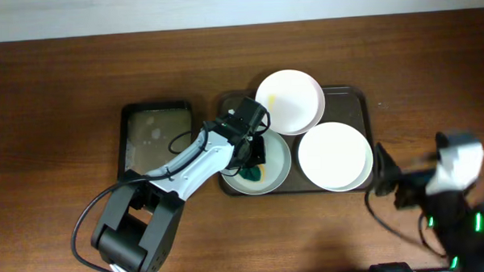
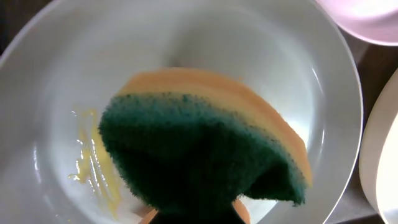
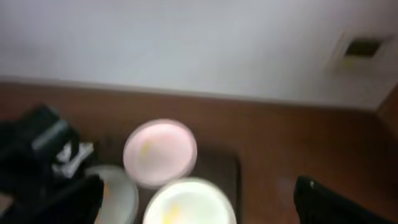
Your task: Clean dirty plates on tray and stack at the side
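Three white plates lie on the dark brown tray (image 1: 362,95): one at the back (image 1: 289,100), one at the right (image 1: 334,155), one at the front left (image 1: 281,155). My left gripper (image 1: 253,156) is shut on a green-and-orange sponge (image 1: 251,176) and presses it into the front-left plate. In the left wrist view the sponge (image 2: 199,149) covers the plate's middle (image 2: 186,37), with a yellow smear (image 2: 93,168) beside it. My right gripper (image 1: 389,179) is open and empty, off the tray's right edge. The right wrist view is blurred and shows the back plate (image 3: 160,152) and the right plate (image 3: 189,202).
A smaller black tray (image 1: 128,148) with a wet-looking floor stands left of the brown tray. The left arm reaches from the front left across it. The wooden table (image 1: 55,94) extends to the left and back.
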`<state>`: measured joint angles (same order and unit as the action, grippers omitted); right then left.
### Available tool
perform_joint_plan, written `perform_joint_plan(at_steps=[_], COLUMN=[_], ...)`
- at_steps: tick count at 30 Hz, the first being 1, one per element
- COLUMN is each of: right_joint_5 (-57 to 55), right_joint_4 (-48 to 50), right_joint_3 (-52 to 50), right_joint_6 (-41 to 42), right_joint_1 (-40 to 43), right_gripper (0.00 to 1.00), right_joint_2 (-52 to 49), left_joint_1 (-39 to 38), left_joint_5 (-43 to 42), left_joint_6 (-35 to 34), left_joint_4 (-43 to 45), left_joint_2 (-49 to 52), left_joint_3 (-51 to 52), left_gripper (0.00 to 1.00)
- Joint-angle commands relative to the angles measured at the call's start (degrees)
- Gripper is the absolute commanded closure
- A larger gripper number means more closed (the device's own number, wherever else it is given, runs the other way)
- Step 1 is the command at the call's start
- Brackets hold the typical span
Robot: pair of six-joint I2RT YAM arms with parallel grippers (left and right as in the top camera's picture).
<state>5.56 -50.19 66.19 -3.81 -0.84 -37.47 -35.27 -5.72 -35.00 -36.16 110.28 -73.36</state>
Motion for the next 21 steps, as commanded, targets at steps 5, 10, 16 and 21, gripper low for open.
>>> perform_joint_plan(at_steps=[5, 10, 16, 21], right_joint_5=[21.51, 21.46, 21.42, 21.11], right_joint_4=[-15.39, -11.76, -7.78, -1.70], right_joint_3=[12.68, 12.68, 12.68, 12.68], right_joint_6=[-3.50, 5.42, 5.42, 6.19], right_joint_1=[-0.33, -1.22, -6.10, -9.90], right_gripper=[0.03, 0.57, 0.52, 0.53], right_joint_2=[-29.31, -43.21, -57.70, -66.47], left_joint_1=[0.28, 0.28, 0.28, 0.28], left_joint_5=[-0.50, -0.70, -0.90, -0.92], left_joint_6=[-0.39, -0.39, -0.39, -0.39], left_joint_4=[0.11, 0.02, 0.02, -0.26], left_joint_2=[-0.48, -0.48, -0.48, -0.48], left_joint_3=[0.04, 0.04, 0.04, 0.04], left_gripper=[1.00, 1.00, 1.00, 1.00])
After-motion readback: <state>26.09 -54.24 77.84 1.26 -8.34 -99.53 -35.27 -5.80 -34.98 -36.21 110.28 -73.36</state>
